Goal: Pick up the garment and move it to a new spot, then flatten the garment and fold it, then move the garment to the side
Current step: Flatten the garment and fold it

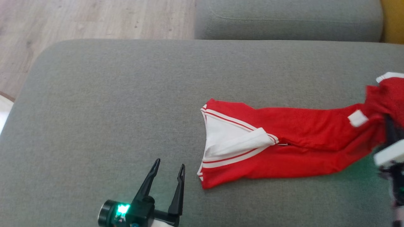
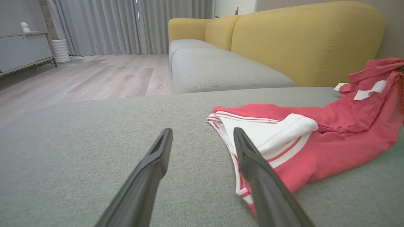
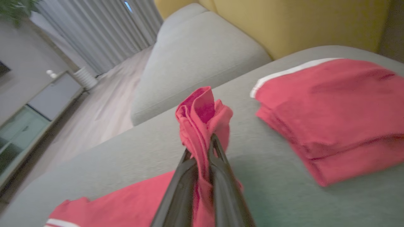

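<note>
A red garment (image 1: 300, 126) with white trim lies stretched out across the grey sofa cushion (image 1: 110, 104), its white-lined end toward the middle. My right gripper (image 1: 387, 121) is at the right edge, shut on the garment's far end, which is lifted off the cushion. In the right wrist view a bunch of red cloth (image 3: 202, 107) sticks up from between the shut fingers of the right gripper (image 3: 202, 142). My left gripper (image 1: 169, 164) stands open at the lower middle, left of the garment (image 2: 331, 126) and apart from it. Nothing sits between the fingers of the left gripper (image 2: 202, 132).
A folded red garment with a white stripe (image 3: 331, 104) lies on the cushion to the right of my right gripper. A second grey cushion (image 1: 284, 19) and the yellow backrest (image 2: 300, 37) stand behind. Wooden floor (image 1: 94, 19) lies past the cushion's left edge.
</note>
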